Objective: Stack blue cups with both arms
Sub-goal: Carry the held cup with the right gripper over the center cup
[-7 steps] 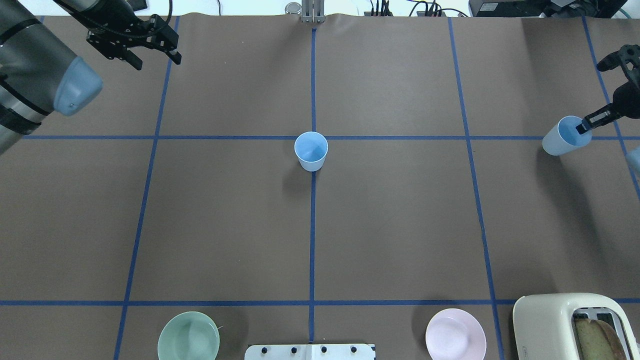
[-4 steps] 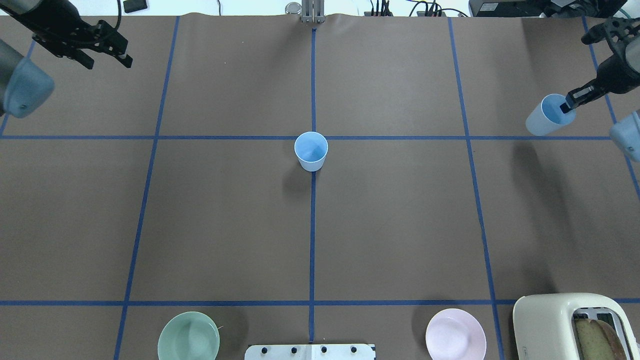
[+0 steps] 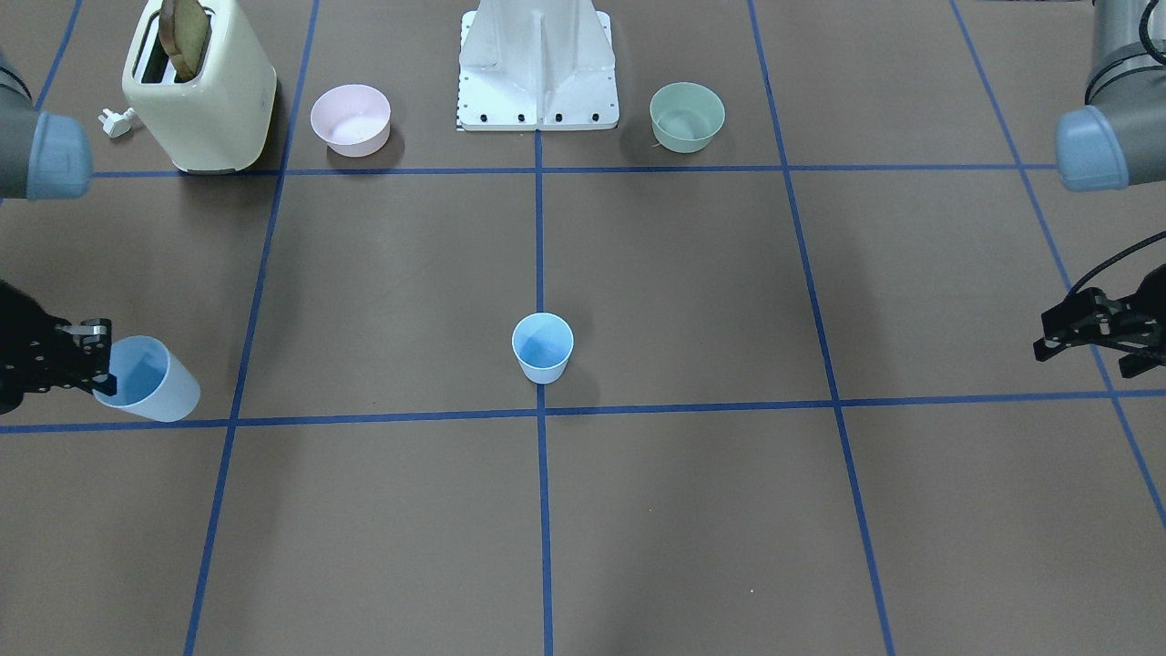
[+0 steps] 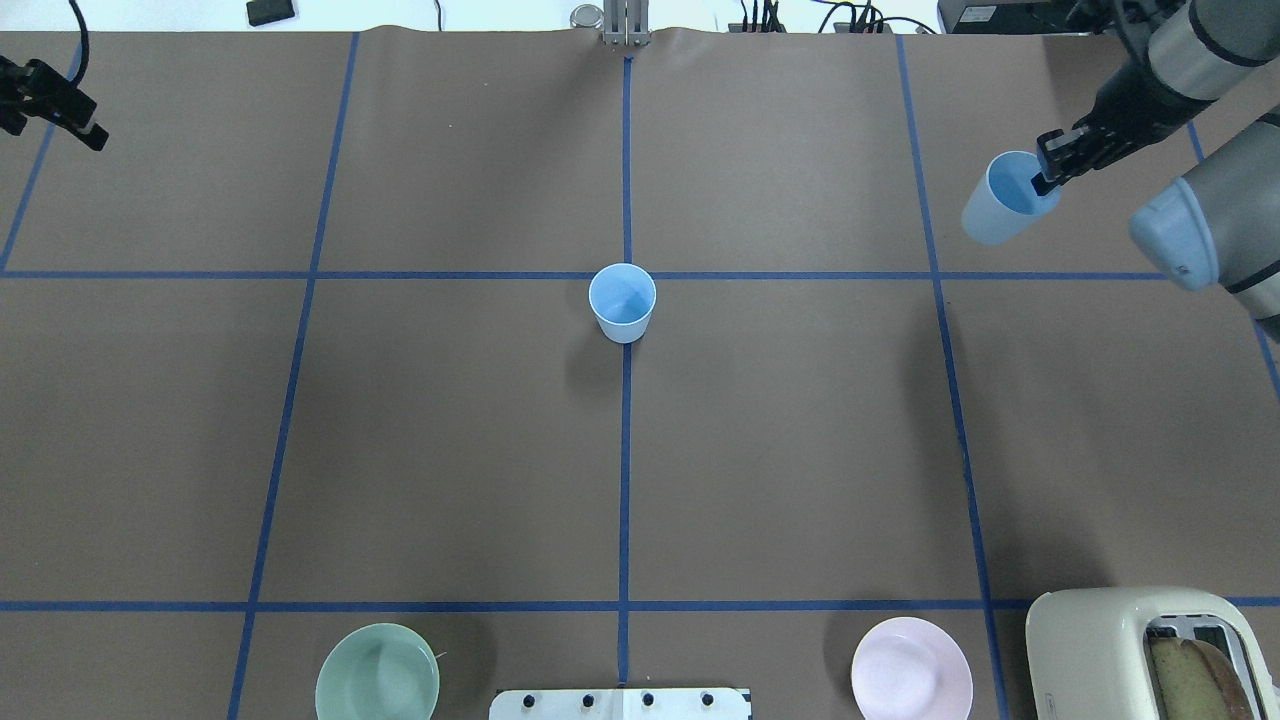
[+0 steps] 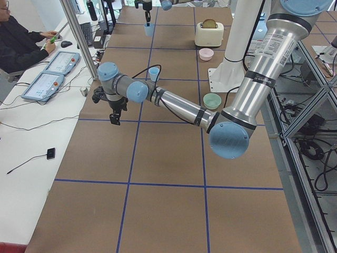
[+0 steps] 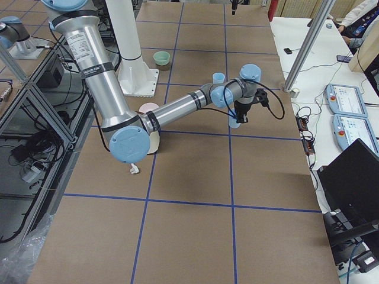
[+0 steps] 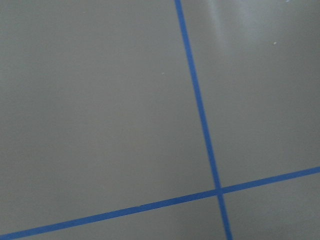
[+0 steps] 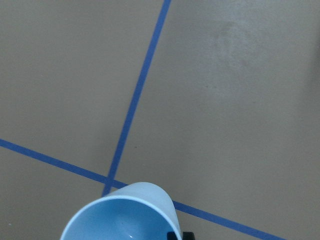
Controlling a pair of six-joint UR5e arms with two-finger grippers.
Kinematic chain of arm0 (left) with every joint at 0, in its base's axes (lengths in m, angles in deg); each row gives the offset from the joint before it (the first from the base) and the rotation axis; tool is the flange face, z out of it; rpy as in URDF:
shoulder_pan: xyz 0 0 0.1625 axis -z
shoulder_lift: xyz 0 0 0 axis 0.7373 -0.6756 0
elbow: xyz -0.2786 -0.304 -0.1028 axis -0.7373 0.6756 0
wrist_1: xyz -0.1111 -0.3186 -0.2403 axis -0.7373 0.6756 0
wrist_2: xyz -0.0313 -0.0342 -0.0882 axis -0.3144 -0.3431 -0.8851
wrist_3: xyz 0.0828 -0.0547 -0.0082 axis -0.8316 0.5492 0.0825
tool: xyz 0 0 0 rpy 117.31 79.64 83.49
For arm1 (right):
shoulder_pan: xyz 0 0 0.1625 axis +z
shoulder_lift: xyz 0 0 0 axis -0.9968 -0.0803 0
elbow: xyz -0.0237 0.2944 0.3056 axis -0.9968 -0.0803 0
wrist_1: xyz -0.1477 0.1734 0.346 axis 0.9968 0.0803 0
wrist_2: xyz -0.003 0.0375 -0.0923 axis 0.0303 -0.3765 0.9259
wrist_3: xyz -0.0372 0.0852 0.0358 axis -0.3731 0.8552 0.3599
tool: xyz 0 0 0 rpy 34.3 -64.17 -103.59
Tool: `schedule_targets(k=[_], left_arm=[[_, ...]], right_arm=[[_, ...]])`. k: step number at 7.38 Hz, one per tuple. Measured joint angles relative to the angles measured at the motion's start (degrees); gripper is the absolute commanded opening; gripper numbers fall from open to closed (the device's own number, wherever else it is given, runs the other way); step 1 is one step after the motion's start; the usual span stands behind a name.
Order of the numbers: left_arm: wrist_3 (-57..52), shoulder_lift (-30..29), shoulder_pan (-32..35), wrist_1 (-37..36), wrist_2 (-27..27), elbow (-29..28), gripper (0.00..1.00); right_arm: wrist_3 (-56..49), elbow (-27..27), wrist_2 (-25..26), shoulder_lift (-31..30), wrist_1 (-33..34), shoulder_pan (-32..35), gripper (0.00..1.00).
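Rim of tilted blue cup [image 4: 995, 208] pinched by R hand [image 4: 1045, 180]; L hand [image 3: 1084, 355] wide.

Overhead: center cup [image 4: 622, 302] mid-frame on table [image 4: 800, 450]; second cup [image 4: 1000, 200] upper right, in right hand [image 4: 1043, 182]; left hand [image 4: 60, 105] upper left.

A white base stand [image 3: 537, 64] sits at the far edge of the brown bench [image 3: 729, 510], which blue tape [image 3: 539, 246] grids; seen from across the bench, a pale pink bowl [image 3: 351, 118] stands left of the stand and a pale green bowl [image 3: 687, 116] right of it; beyond the pink bowl, farther from the stand, a cream toaster [image 3: 205, 100] holds a bread slice [image 3: 182, 32]; a white plug [image 3: 116, 122] lies just past the toaster.
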State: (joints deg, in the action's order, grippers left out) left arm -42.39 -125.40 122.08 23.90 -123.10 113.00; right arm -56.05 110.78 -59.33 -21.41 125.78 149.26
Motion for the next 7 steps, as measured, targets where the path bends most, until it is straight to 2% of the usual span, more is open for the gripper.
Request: schedule_targets(k=[4, 7], left_arm=[[-7.32, 3.41, 1.58, 0.54, 2.47, -3.39, 0.98], [-9.55, 4.44, 2.27, 1.59, 2.43, -4.96, 0.98]], right_arm=[[21.79, 3.79, 5.62, 9.71, 3.06, -12.07, 0.0], [26.88, 3.37, 11.91, 20.25, 12.81, -20.16, 0.0]])
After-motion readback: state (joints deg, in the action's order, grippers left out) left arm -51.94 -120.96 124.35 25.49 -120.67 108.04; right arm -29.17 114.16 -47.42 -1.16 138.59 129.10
